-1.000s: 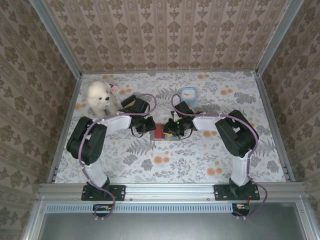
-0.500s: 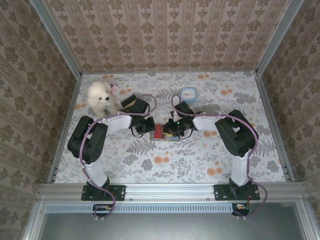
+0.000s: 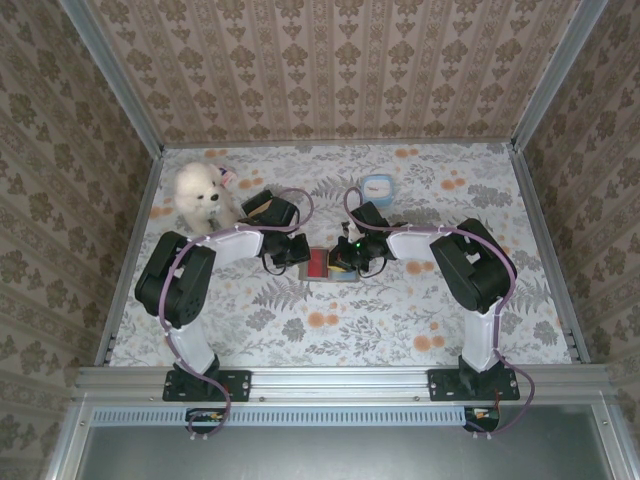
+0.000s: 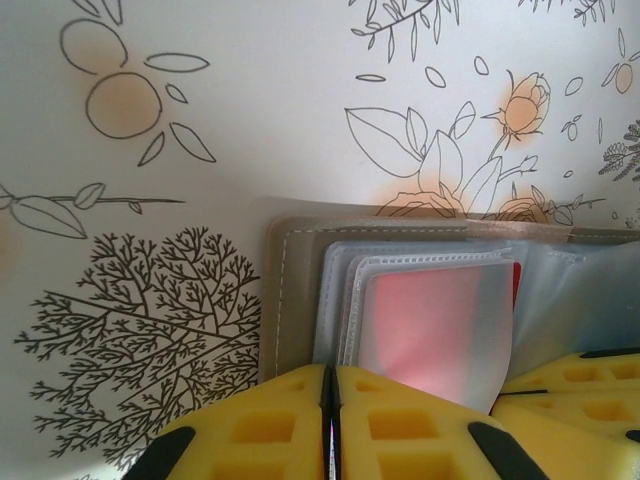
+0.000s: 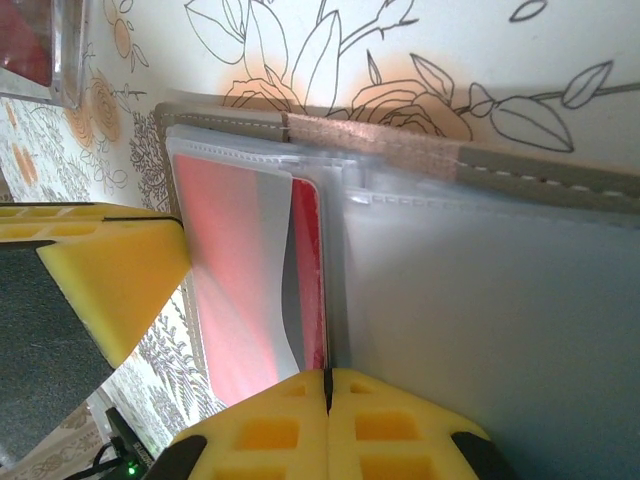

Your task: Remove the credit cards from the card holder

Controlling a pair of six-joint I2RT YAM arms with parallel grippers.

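The flat grey-brown bifold card holder [image 3: 322, 266] lay spread open on the floral-printed white table [image 3: 300, 330], midway between the two arms, with both wrists bent down over it. The step in hand looked to be the first extraction: the thin red plastic card [image 4: 430, 320] was not yet out and sat inside a clear plastic sleeve [image 4: 400, 270] on the holder's left half, one bare red edge showing past the sleeve's mouth near the fold. In the left wrist view the left gripper [image 4: 330, 400] had its yellow foam pads drawn together at the near edge of that half, seemingly pinning or steadying the holder; whether any fabric was caught between them could not be told. The right gripper [image 5: 327, 405] had its pads pressed together too, their seam lined up with the exposed red edge, but whether the card was pinched there or merely beside them was not clear. The frosted pocket on the holder's right half hid its contents. The next move probably called for a firm pinch on the bare card edge alone, not the sleeve, then a slide along the pocket's opening while the left gripper held the card holder down.
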